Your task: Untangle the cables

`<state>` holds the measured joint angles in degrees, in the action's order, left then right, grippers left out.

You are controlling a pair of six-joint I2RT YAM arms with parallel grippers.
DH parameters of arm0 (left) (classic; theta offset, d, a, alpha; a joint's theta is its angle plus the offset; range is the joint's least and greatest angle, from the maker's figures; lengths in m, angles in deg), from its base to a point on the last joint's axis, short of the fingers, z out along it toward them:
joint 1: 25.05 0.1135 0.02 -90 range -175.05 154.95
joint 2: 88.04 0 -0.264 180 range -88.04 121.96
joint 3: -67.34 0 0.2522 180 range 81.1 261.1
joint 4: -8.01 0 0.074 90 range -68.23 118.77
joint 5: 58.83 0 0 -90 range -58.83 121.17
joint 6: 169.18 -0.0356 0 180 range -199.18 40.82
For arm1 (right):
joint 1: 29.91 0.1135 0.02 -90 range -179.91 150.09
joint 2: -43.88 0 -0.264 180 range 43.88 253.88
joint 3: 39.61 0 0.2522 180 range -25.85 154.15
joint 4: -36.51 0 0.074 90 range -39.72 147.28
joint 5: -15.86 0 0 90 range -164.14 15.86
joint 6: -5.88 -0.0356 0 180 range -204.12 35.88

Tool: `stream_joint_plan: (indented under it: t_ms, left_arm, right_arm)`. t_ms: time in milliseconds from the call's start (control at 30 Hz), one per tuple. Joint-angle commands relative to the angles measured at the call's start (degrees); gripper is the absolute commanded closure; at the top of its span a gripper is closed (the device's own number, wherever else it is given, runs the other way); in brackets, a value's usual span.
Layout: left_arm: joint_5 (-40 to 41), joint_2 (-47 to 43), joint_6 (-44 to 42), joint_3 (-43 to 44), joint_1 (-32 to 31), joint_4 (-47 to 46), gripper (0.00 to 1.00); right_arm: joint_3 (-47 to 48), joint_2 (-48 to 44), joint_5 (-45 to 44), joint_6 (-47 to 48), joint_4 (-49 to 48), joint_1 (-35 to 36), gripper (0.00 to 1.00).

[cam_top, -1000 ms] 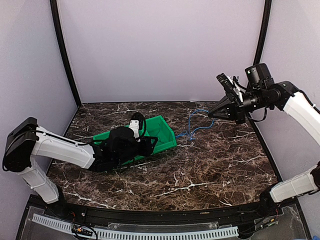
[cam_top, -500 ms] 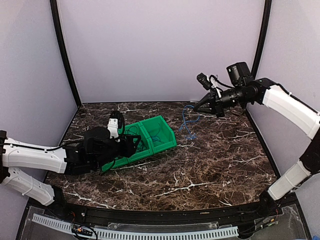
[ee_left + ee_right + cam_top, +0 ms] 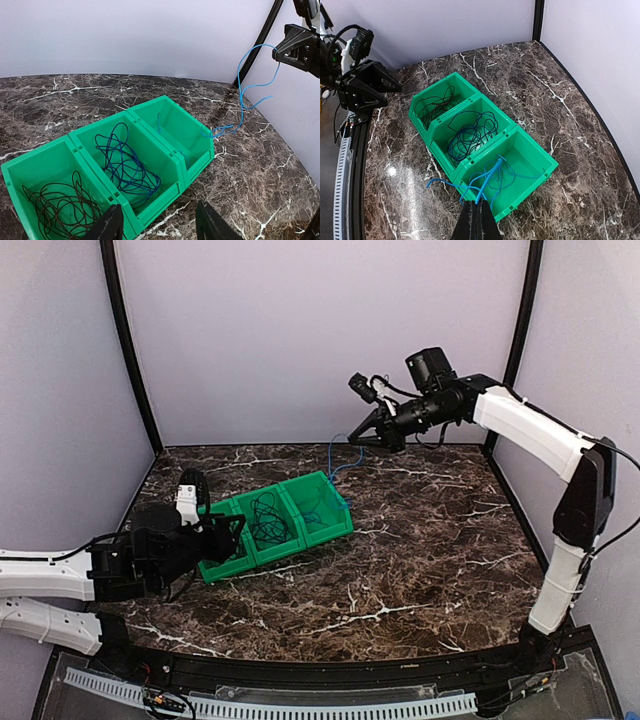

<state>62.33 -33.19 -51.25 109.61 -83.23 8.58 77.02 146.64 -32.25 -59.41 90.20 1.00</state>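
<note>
A green bin (image 3: 336, 530) with three compartments lies left of the table's middle. Its left compartment holds a black cable (image 3: 59, 206) and its middle one a dark blue cable (image 3: 126, 167). My right gripper (image 3: 352, 439) hangs above the bin's right end, shut on a bright blue cable (image 3: 492, 180). That cable (image 3: 337, 468) dangles by the bin's right rim, with its loose ends in the air. My left gripper (image 3: 160, 227) is open and empty, low in front of the bin's left end (image 3: 228, 533).
Pale walls close in the marble table (image 3: 430, 560) on three sides, with black posts (image 3: 130, 350) at the back corners. A white slotted strip (image 3: 270, 704) runs along the near edge. The right arm (image 3: 530, 430) reaches in from the right.
The right gripper carried the bright blue cable left, from the table to above the bin's right compartment. The left arm drew back left off the bin, and its jaws opened wider.
</note>
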Motion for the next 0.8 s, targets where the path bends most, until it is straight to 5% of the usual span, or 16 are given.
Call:
stream_joint_plan:
  t_ms: [0,367,767]
  left_arm:
    - [2.5,-4.7,1.2,-2.4,-0.2,3.3,0.49]
    - [4.6,-10.4,2.6,-5.8,-0.1,4.1,0.45]
    - [5.2,-11.1,3.7,-5.3,-0.1,7.5,0.44]
  right_arm:
    - [6.0,4.5,-1.4,-0.5,2.0,1.6,1.0]
    - [14.5,15.1,-3.5,-1.1,2.8,3.5,1.0]
    - [19.4,28.7,-20.0,-2.8,2.3,7.1,1.0]
